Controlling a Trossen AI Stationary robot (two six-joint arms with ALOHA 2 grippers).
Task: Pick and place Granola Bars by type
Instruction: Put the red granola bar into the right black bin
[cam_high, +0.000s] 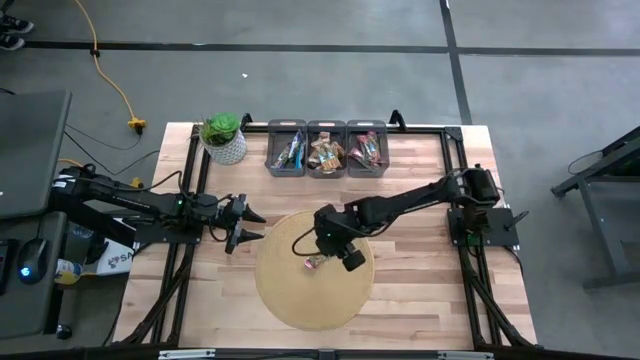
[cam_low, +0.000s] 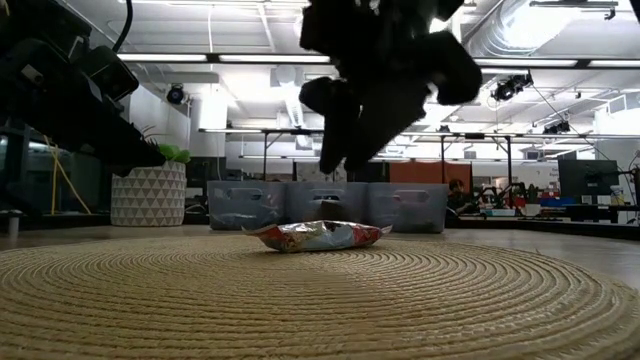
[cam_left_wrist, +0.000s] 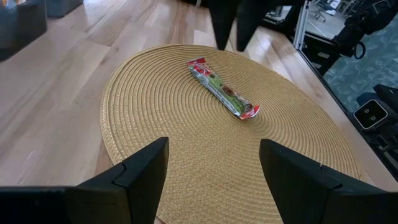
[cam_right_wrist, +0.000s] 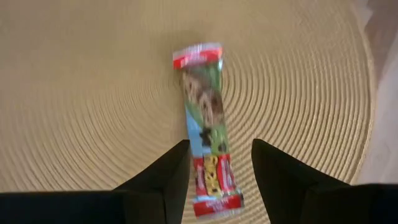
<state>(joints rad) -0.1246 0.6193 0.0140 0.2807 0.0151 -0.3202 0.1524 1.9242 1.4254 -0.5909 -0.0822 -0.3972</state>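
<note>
Granola Bars: one red-ended bar (cam_right_wrist: 207, 127) lies flat, alone on the round woven mat (cam_high: 345, 300). My right claw (cam_right_wrist: 214, 171) hangs above it, fingers parted to straddle its width. My left claw (cam_high: 247, 226) waits open beside the mat.

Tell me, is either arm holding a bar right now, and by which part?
Neither. The red-ended bar lies flat on the woven mat; the right gripper hovers above it, fingers open astride one end. The left gripper waits empty at the mat's edge.
</note>
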